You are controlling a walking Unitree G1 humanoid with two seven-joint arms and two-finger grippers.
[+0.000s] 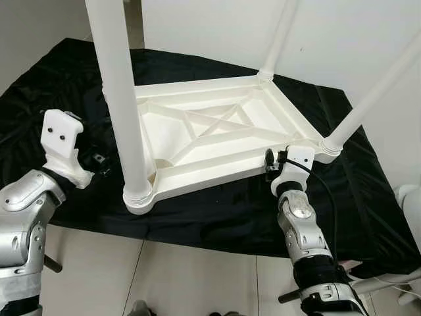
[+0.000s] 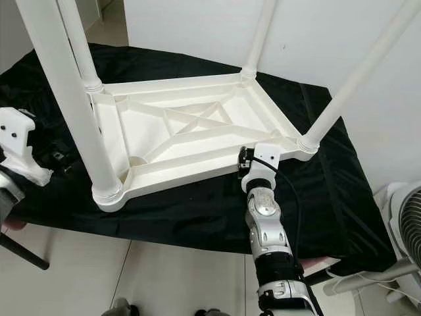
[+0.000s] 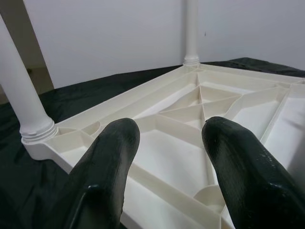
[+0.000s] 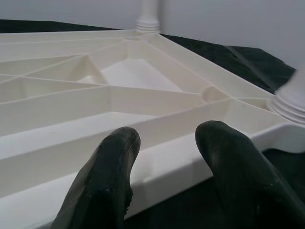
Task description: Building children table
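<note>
A white plastic children's table (image 1: 217, 131) lies upside down on a black cloth (image 1: 217, 214). Its white legs point up: a thick near-left leg (image 1: 125, 105), a far-left leg (image 2: 77, 46), a far-right leg (image 1: 276, 39) and a near-right leg (image 1: 375, 95). My right gripper (image 1: 271, 163) sits at the table's near rim, close to the near-right corner, open, with the rim (image 4: 157, 167) just past its fingers (image 4: 109, 171). My left gripper (image 3: 167, 138) is open and empty, off the table's left side by the near-left corner; its white wrist mount (image 1: 62, 146) stands over the cloth.
The cloth covers a low surface whose front edge drops to a pale tiled floor (image 1: 197, 276). A white wall (image 2: 329, 39) rises behind and to the right. A white fan (image 2: 404, 224) stands at the far right. A dark rod (image 2: 23, 253) pokes out at lower left.
</note>
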